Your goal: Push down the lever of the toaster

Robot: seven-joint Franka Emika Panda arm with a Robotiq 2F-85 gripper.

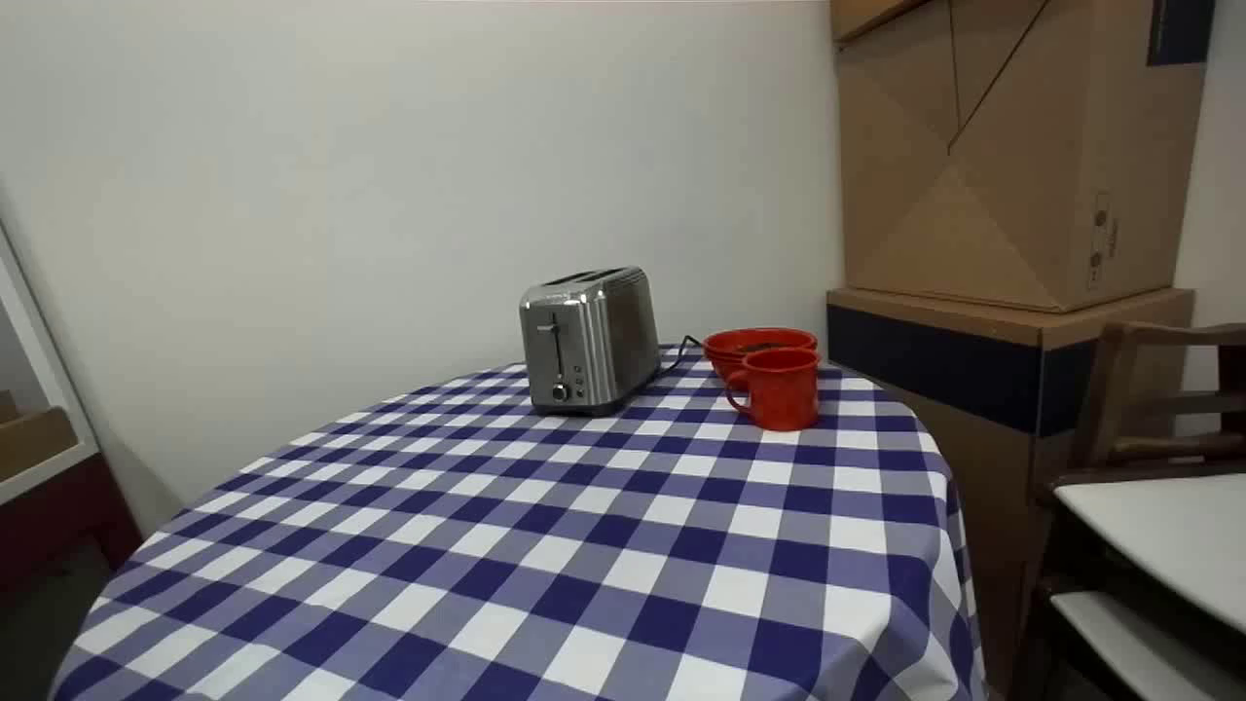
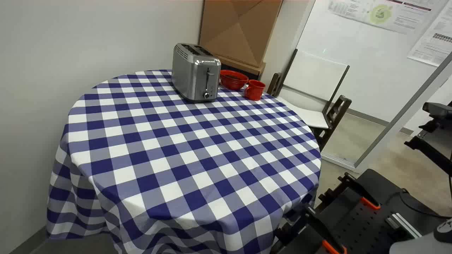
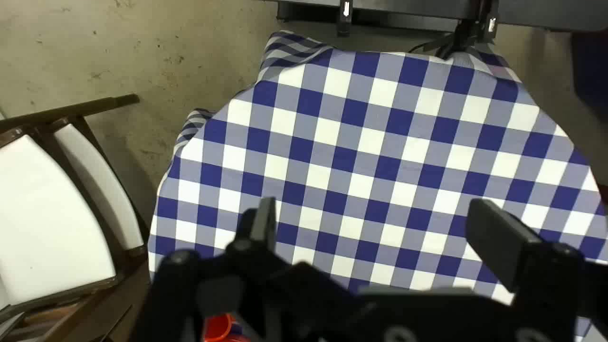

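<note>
In an exterior view the silver toaster (image 1: 589,341) stands upright on the far part of the checked tablecloth (image 1: 545,545), its lever (image 1: 547,328) high on the near end, above a round knob (image 1: 561,391). The lever looks unpressed, so the step in hand is probably the approach.

In an exterior view, with the bread slots (image 2: 191,49) showing on top, the red bowls (image 2: 235,84) and red mug (image 2: 255,92) are to the toaster's right; coming in from the near side, straight towards the lever, should avoid knocking them.

In the wrist view the gripper (image 3: 373,209) is over the cloth, its two fingers (image 3: 503,242) spread wide with nothing between them; the toaster cannot be made out here. Pressing the fingers together into one blunt tip, setting it squarely above the lever and driving straight down would work best. A sideways shove could slide the toaster.
</note>
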